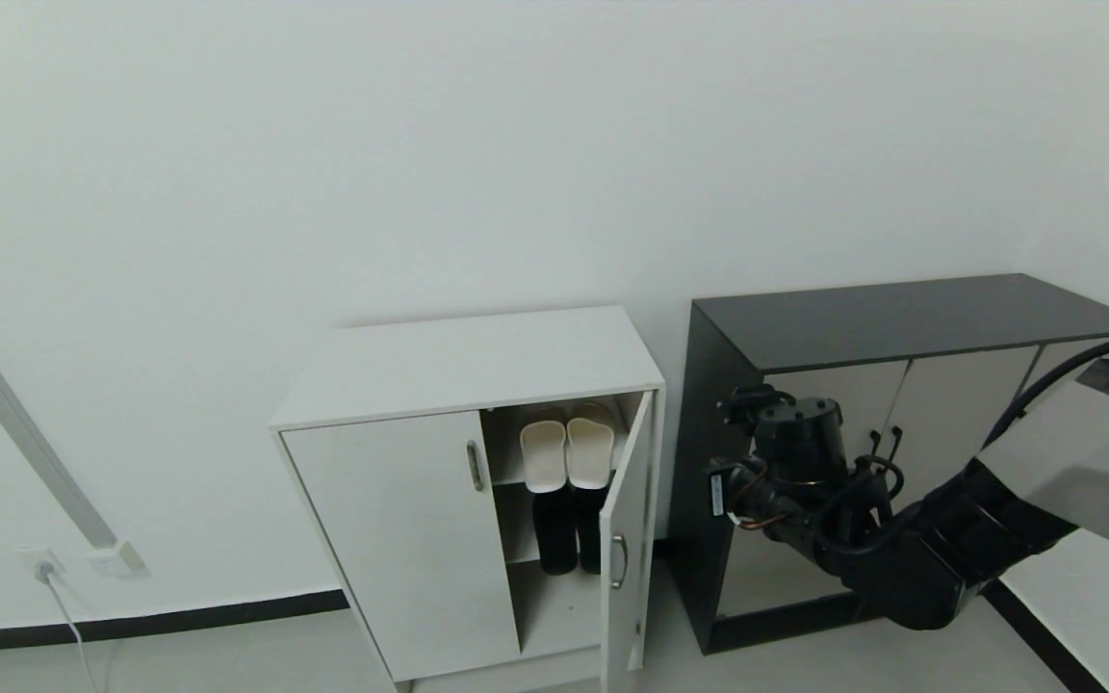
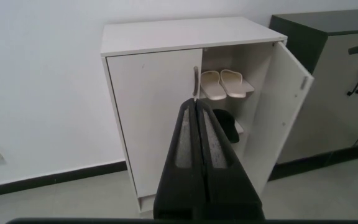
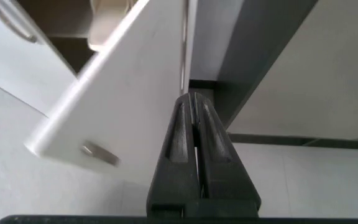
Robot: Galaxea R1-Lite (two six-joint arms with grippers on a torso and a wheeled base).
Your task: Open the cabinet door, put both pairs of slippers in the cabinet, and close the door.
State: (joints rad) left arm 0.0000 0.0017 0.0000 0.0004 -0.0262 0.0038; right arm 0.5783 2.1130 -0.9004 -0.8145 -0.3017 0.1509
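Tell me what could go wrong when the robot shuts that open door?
1. The white slippers hang over the front of their shelf, so the door might bump them and stay ajar.
2. The right tool is shut and points at the narrow gap between the door and the dark cabinet; a push there might slip off the smooth panel or scrape that cabinet.

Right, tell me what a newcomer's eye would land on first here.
The white cabinet at centre stands out, its right door open. Inside, pale slippers sit above black slippers. The right end effector, shut, sits close beside the open door, by the dark cabinet.
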